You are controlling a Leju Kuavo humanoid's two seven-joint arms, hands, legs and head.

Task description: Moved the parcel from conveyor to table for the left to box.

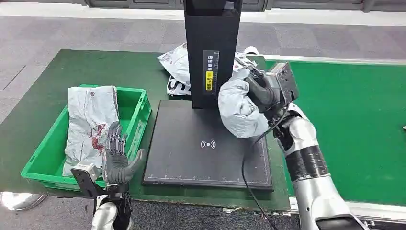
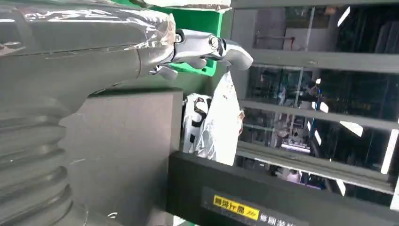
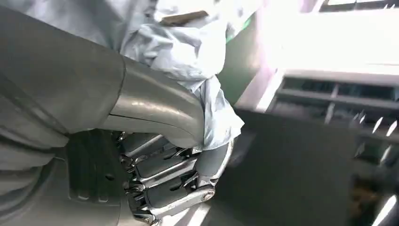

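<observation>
Right hand (image 1: pixel 262 92) grips crumpled grey plastic parcel (image 1: pixel 237 110) above black scanner pad (image 1: pixel 191 153); left hand (image 1: pixel 116 160) open, holding nothing, beside green plastic crate (image 1: pixel 139 108).

The parcel (image 1: pixel 239 108) is soft, crinkly grey plastic with a slight shine. The box (image 1: pixel 136 103) is smooth, hard green plastic. The scanner pad (image 1: pixel 191 153) looks flat, black and matt. The tabletop (image 1: pixel 48 96) has a dull green cover. The right robot hand (image 1: pixel 263 91) is dark, with shiny metal parts.
</observation>
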